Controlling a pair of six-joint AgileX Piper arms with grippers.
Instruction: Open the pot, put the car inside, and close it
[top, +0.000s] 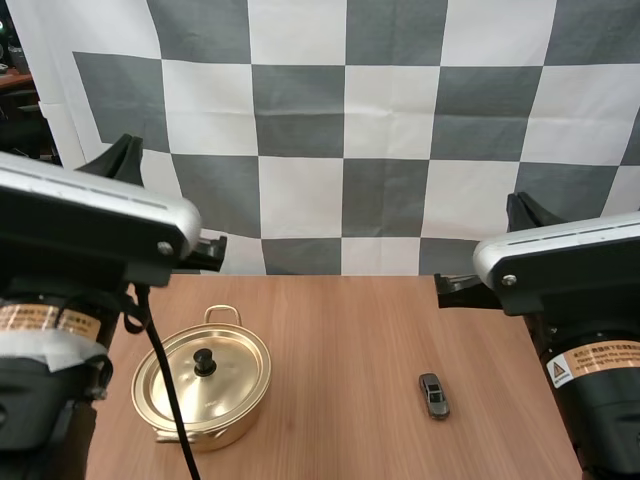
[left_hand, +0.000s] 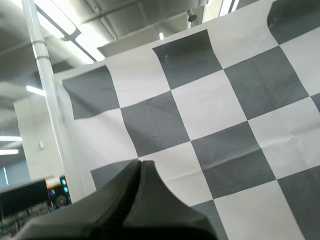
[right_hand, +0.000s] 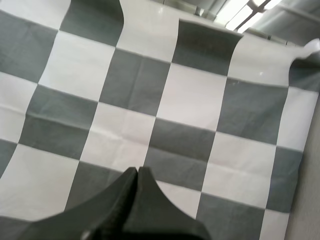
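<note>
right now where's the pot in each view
high view: lidded pot left of the car.
left wrist view: aimed up past the shut left end effector.
right wrist view: same, shut right end effector.
shared landmark: those end effectors, raised high above the table in high view.

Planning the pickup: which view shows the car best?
The high view: the car lies in plain sight on the table, right of the pot. The wrist views aim upward, away from the table, past the shut left claw and right claw.

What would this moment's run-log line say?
stage: not started | pot: lid on | car: on table, right of pot | left gripper: shut, empty | right gripper: shut, empty
</note>
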